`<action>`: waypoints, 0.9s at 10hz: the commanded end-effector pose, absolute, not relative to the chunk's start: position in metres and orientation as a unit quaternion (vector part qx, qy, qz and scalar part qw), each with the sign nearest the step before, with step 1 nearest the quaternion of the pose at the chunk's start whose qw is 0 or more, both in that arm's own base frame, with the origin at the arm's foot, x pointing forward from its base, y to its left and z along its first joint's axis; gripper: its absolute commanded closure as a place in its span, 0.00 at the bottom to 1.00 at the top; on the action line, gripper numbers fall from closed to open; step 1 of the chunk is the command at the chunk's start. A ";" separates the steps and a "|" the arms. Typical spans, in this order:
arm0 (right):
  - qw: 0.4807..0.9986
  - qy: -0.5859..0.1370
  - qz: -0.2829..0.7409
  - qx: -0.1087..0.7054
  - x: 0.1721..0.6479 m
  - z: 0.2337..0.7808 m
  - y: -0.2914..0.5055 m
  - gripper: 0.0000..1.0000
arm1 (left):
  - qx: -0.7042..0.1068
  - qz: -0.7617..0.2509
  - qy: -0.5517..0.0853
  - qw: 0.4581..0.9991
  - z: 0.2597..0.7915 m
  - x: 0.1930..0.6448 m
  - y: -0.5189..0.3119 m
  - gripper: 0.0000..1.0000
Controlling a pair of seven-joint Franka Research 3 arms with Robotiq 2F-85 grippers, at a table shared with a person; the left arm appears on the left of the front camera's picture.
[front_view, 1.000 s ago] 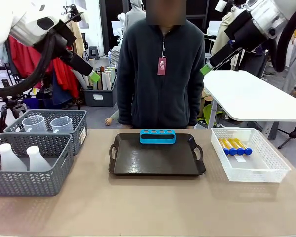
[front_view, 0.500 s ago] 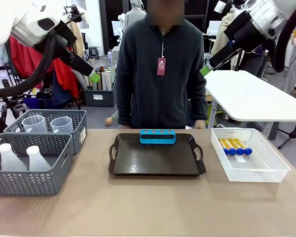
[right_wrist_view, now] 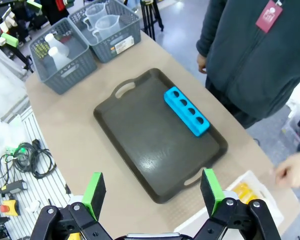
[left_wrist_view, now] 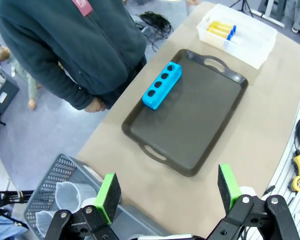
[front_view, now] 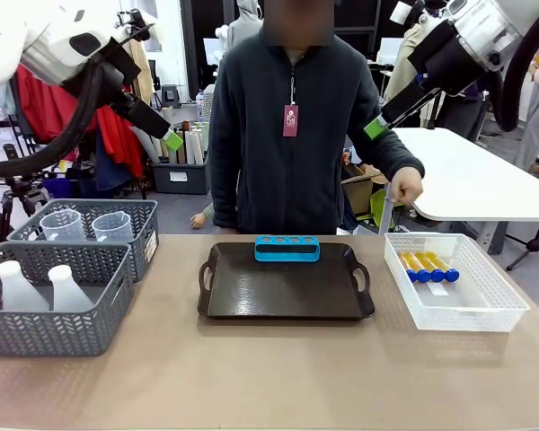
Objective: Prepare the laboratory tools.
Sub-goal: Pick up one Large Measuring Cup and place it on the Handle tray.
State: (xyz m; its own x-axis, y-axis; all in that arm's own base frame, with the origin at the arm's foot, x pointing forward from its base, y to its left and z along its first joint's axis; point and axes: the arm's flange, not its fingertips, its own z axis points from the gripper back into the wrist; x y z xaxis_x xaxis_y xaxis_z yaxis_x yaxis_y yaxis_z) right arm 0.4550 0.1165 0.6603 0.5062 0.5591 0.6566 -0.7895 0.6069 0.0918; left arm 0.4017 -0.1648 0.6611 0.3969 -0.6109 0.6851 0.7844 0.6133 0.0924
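Tubes (front_view: 428,266) lie in white basket (front_view: 485,310) at right edge of surface (front_view: 269,386): light, slick, prob. fragile (grab mid-body, not cap). My left hand (left_wrist_view: 168,192) & right hand (right_wrist_view: 152,191) both gape, empty.

Blue four-hole rack (front_view: 287,248): stands empty (holes up) at tray's (front_view: 278,296) far edge. Yellow blue-capped test tubes (front_view: 428,266): lie flat in white lattice basket (front_view: 467,319). Clear beakers (front_view: 62,224), white flasks (front_view: 66,289): upright in separate grey baskets (front_view: 54,334).
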 end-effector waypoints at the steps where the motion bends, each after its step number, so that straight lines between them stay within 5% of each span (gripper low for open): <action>1: 0.844 -0.300 0.398 0.196 0.455 0.661 0.115 0.00 | -0.130 -0.421 -0.351 0.826 0.661 0.402 -0.163 0.00; 5: 0.844 -0.300 0.398 0.196 0.455 0.661 0.115 0.00 | -0.088 -0.412 -0.335 0.843 0.663 0.403 -0.163 0.00; 9: 0.844 -0.300 0.398 0.196 0.455 0.661 0.115 0.00 | -0.067 -0.360 -0.202 0.909 0.654 0.427 -0.132 0.00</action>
